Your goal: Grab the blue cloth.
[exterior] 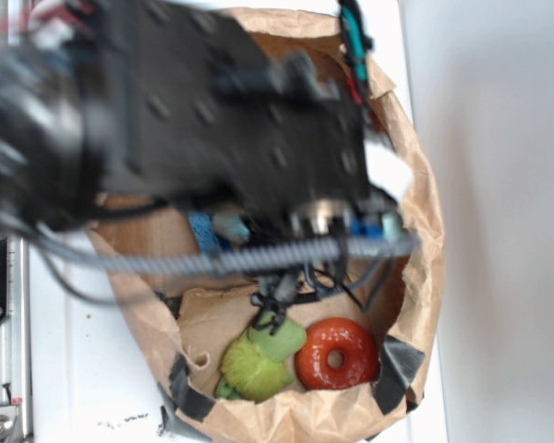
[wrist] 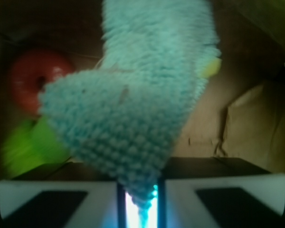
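gripper (wrist: 137, 209): clenched on a corner of the blue cloth (wrist: 133, 104), frame centre | red ring (wrist: 35, 83): upper left | paper bag (wrist: 247, 118): beneath

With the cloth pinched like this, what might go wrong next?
1. The gripper holds only a narrow tip of the blue cloth; its bulk hangs free, so it may slip out.
2. The dangling cloth may drag on the paper bag's wall on the way out.
3. The arm hides the grasp from the exterior view, so a slip could go unnoticed.
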`<state>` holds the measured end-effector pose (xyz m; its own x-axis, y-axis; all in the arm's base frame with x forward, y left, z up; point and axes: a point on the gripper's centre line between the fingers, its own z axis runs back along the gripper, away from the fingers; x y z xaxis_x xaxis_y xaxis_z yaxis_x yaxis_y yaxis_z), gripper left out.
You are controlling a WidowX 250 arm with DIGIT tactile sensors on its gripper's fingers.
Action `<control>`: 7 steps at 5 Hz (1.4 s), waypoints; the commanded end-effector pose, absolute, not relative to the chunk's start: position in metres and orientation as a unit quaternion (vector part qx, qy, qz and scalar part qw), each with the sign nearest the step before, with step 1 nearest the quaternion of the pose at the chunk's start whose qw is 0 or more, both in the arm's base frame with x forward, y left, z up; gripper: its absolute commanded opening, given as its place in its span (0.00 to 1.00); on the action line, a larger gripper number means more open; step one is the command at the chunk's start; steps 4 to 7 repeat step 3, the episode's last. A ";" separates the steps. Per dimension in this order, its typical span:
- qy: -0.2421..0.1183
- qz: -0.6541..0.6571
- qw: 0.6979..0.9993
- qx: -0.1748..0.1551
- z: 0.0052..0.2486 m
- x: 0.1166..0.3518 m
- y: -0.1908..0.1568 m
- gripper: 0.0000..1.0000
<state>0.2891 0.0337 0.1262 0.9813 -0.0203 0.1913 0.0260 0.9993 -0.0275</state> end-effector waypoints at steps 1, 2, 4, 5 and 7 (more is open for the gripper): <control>-0.152 0.013 0.987 -0.057 0.200 0.290 0.041 0.00; -0.160 0.007 0.985 -0.060 0.221 0.280 0.032 0.00; -0.112 -0.003 0.994 -0.008 0.227 0.272 0.019 0.00; -0.112 -0.003 0.994 -0.008 0.227 0.272 0.019 0.00; -0.112 -0.003 0.994 -0.008 0.227 0.272 0.019 0.00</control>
